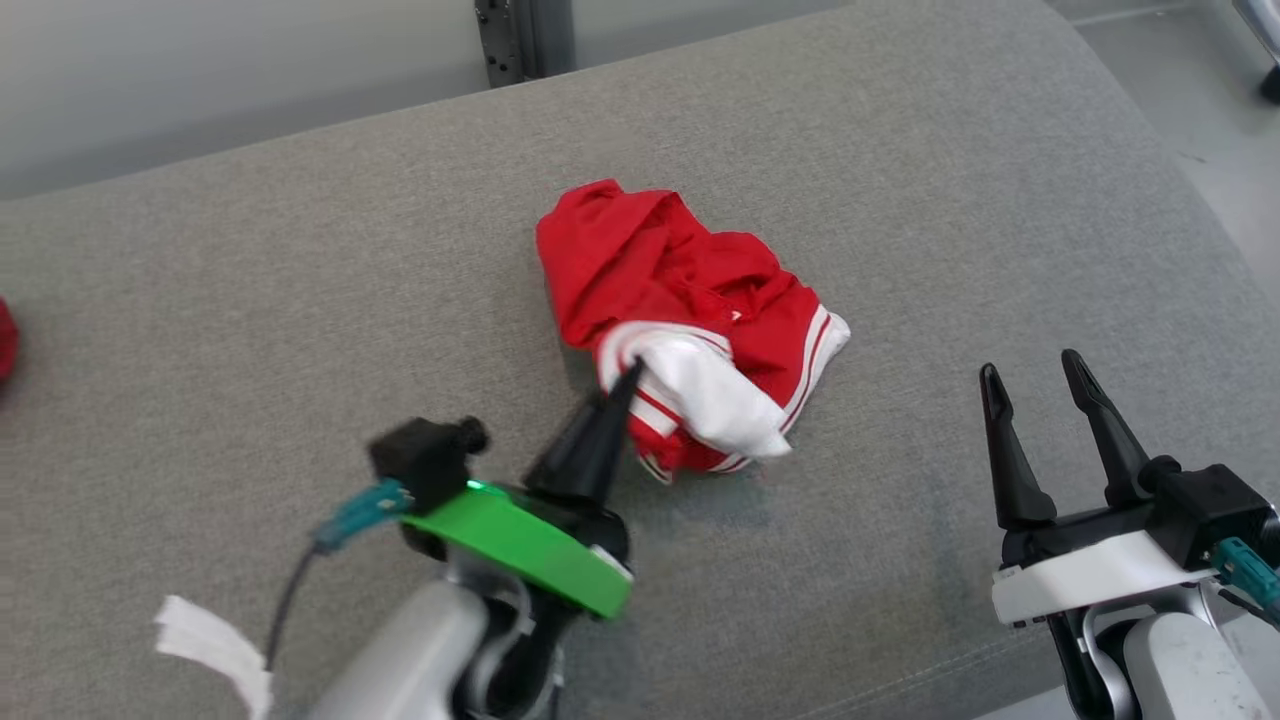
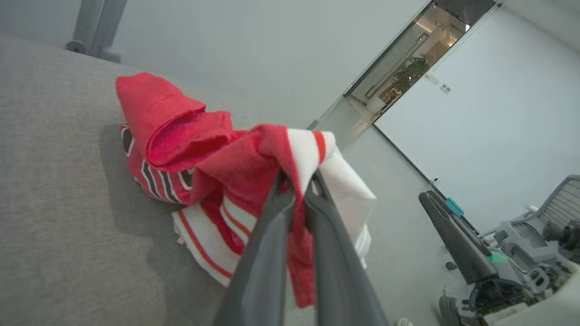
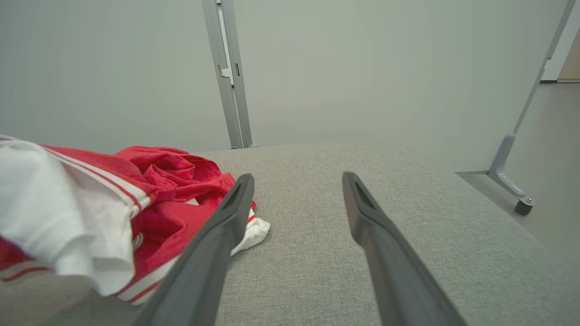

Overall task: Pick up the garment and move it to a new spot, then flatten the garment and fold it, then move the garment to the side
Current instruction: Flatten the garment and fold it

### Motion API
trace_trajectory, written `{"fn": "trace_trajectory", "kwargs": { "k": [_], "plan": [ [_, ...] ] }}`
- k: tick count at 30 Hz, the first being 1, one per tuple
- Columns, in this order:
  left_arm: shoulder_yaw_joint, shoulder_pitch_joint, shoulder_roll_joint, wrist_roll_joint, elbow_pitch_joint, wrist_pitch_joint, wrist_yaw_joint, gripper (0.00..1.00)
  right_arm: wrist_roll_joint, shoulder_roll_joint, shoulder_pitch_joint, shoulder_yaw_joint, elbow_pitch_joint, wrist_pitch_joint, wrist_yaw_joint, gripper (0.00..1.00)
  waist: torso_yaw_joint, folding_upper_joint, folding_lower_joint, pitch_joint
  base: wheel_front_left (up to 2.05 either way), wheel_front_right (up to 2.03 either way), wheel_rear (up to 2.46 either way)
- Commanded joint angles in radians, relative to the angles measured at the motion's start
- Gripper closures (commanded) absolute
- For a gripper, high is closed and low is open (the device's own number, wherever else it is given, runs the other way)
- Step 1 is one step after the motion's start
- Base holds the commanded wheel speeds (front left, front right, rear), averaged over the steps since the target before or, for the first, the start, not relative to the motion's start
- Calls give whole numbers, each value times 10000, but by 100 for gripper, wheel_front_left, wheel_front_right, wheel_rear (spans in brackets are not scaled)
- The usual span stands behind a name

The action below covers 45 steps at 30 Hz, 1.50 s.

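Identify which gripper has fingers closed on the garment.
The left gripper: its fingers pinch the red garment; the right gripper stands open, clear of it.

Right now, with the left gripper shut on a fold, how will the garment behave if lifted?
Probably floppy: the garment lies crumpled in soft folds, so it should unfurl and dangle from the left gripper. Only a thin edge is pinched, so it might slip.

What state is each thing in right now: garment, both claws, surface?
garment: crumpled in a heap, not flattened, not folded, lying on the surface
left claw: shut, pinching a fold at the garment's near edge
right claw: open, empty, apart from the garment
grey padded surface: flat, bearing the garment
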Motion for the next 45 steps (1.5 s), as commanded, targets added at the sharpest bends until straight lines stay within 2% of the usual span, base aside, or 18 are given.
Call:
{"fn": "trace_trajectory", "kwargs": {
  "k": [1, 3, 6, 11, 14, 17, 20, 22, 25, 28, 33, 37, 41, 45],
  "plan": [
    [434, 124, 382, -364, -657, 115, 139, 100, -69, -50, 104, 22, -6, -30, -6, 0, 351, -1, 0, -270, 0, 0, 0],
    [1110, 127, 734, -933, -1634, 367, 288, 100, -68, -95, 158, 84, 15, -30, -8, 0, 521, -1, 0, -367, 0, 0, 0],
    [2093, -234, 1503, -1232, -2575, 669, 755, 100, -57, -121, 54, 240, 51, -30, -7, 0, 678, -1, 0, -455, 0, 0, 0],
    [3280, -990, 2340, -1695, -3418, 1269, 1292, 100, -37, -177, -154, 437, 126, -30, -7, 0, 810, -1, 0, -536, 0, 0, 0],
    [3684, -1645, 2687, -2072, -3615, 1822, 1467, 100, -4, -221, -212, 507, 180, -30, -8, 0, 821, -1, 0, -567, 0, 0, 0],
    [3886, -2347, 3128, -1959, -3592, 2332, 1686, 100, 36, -234, -302, 609, 217, -30, -7, 0, 740, -1, 0, -574, 0, 0, 0],
    [3700, -2939, 3182, -1834, -3589, 2739, 1928, 100, 55, -182, -328, 641, 225, -30, -7, 0, 623, -1, 0, -534, 0, 0, 0],
    [3319, -3195, 2997, -1654, -3529, 2963, 2063, 100, 97, -109, -321, 673, 261, -30, -7, 0, 527, -1, 0, -491, 0, 0, 0],
    [2517, -3428, 2399, -1452, -3264, 3179, 2165, 100, 151, -5, -390, 767, 299, -32, -7, 0, 299, -1, 0, -359, 0, 0, 0],
    [1760, -3652, 1541, -1268, -2525, 3201, 2323, 100, 198, 103, -594, 911, 284, -30, -7, 0, -20, -1, 0, -61, 0, 0, 0],
    [462, -4304, -32, -692, -306, 2701, 2336, 100, 334, 372, -1197, 1192, 268, -30, -7, 0, -936, -1, 0, 795, 0, 0, 0],
    [-208, -5041, -442, -384, 1697, 2188, 2289, 100, 517, 665, -1759, 1508, 325, -30, -7, 0, -1961, -1, 0, 1605, 0, 0, 0],
    [-581, -5929, -555, -307, 3263, 1452, 2373, 100, 706, 895, -1944, 1519, 472, -30, -8, 0, -2736, -1, 0, 2160, 0, 0, 0],
    [-714, -6611, -550, -1497, 3962, 69, 2554, 100, 839, 992, -1850, 1545, 676, -30, -8, 0, -3192, -1, 0, 2386, 0, 0, 0]
  ]
}}
